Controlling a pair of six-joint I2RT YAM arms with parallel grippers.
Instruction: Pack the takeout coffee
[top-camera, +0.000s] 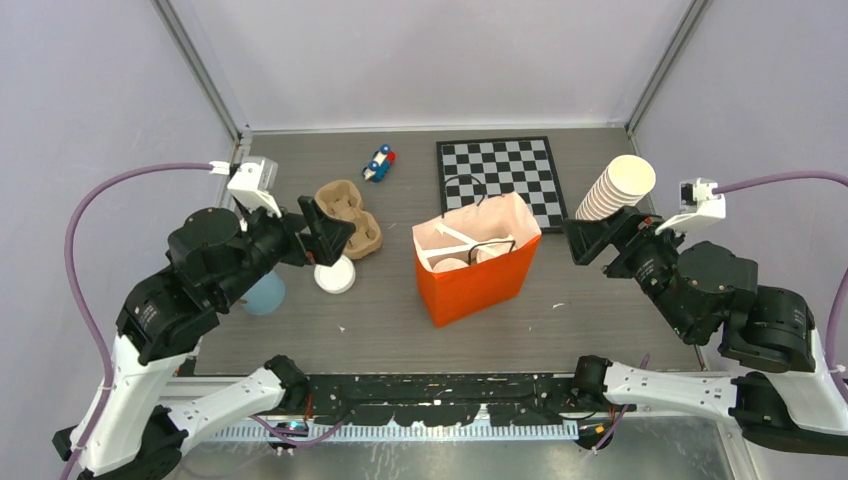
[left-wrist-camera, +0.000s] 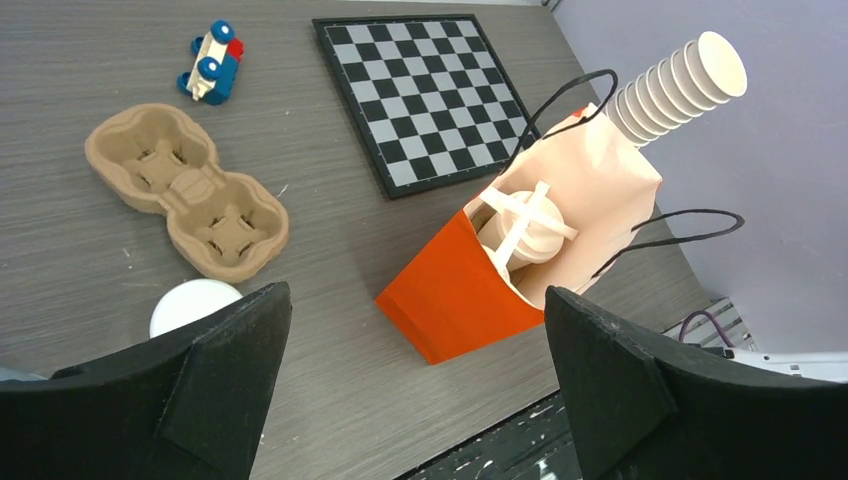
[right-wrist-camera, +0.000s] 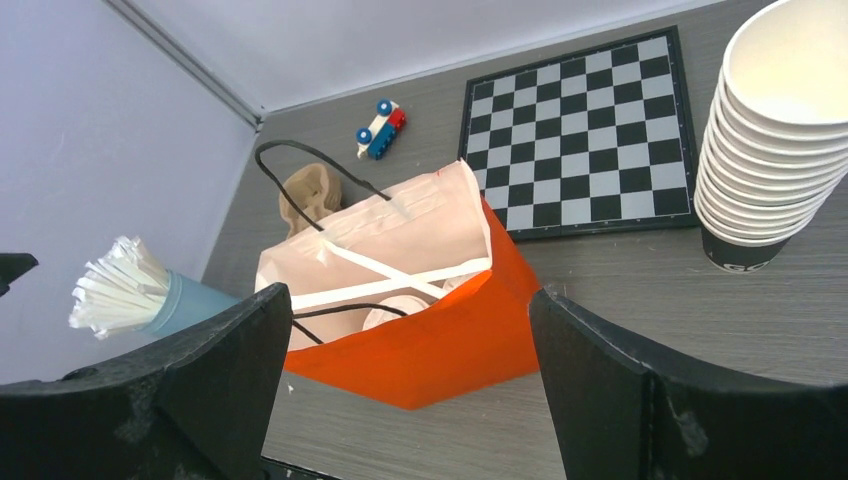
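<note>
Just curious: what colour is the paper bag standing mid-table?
The paper bag is bright orange outside, pale pinkish inside, clearest in the top external view.

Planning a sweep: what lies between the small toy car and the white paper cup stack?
The flat checkered chessboard, shown in the top view.

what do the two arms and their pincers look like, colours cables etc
The left arm and right arm have bulky black joint housings and white link shells toward the bases. The left pincer and right pincer each have two broad matte black fingers. Each wrist carries a white camera block, fed by a looping purple cable. No markings are readable.
</note>
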